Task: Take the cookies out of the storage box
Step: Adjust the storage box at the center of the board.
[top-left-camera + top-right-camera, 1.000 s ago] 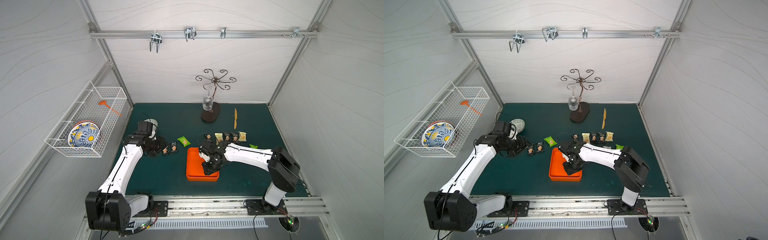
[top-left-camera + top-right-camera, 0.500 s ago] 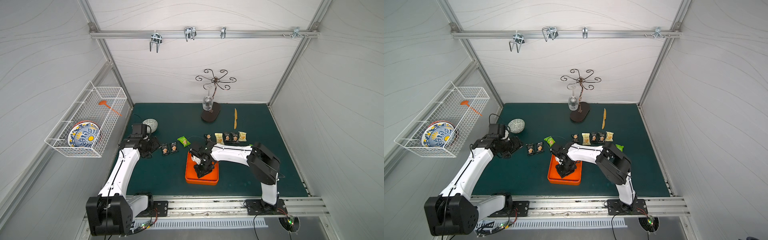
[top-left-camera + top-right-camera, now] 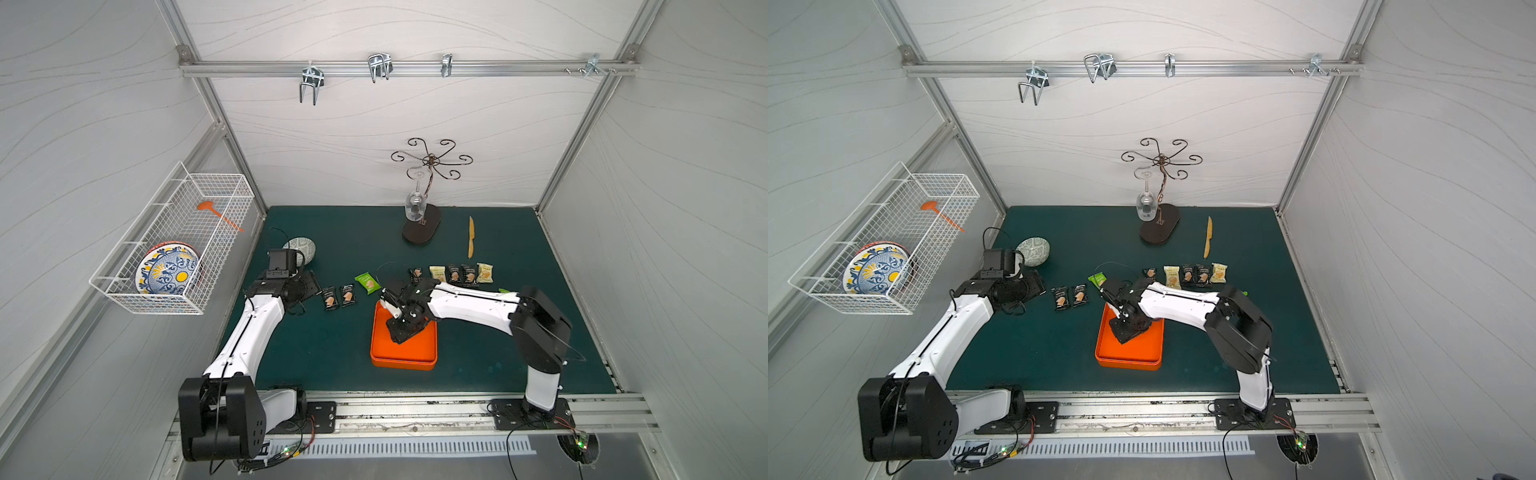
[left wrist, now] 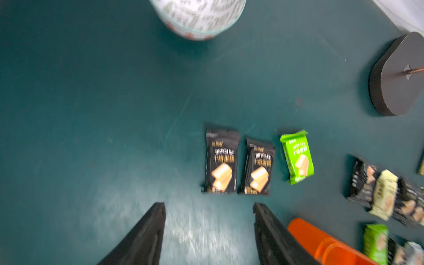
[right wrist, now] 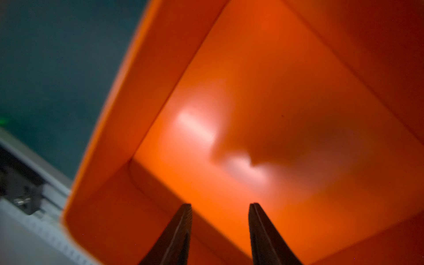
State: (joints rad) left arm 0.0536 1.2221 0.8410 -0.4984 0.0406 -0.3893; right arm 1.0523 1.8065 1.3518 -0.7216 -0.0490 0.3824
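Observation:
The orange storage box (image 3: 405,359) (image 3: 1129,359) lies at the front middle of the green mat. My right gripper (image 3: 397,330) (image 3: 1121,330) reaches down into it, open, with only bare orange floor (image 5: 275,91) between its fingers (image 5: 183,220). No cookies show inside the box. Two black cookie packets (image 3: 338,296) (image 4: 221,160) and a green one (image 3: 367,282) (image 4: 297,157) lie left of the box. A row of several packets (image 3: 461,274) (image 3: 1196,275) lies behind it. My left gripper (image 3: 309,284) (image 4: 208,206) hovers open and empty just left of the black pair.
An overturned patterned bowl (image 3: 300,249) sits behind my left wrist. A glass stand with a dark base (image 3: 422,226) and a wooden knife (image 3: 471,237) are at the back. A white wire basket (image 3: 174,249) with a plate hangs on the left wall.
My right gripper has gone from shut to open and slid from the box's right side to its left part. The left arm has drawn back slightly from the black packets.

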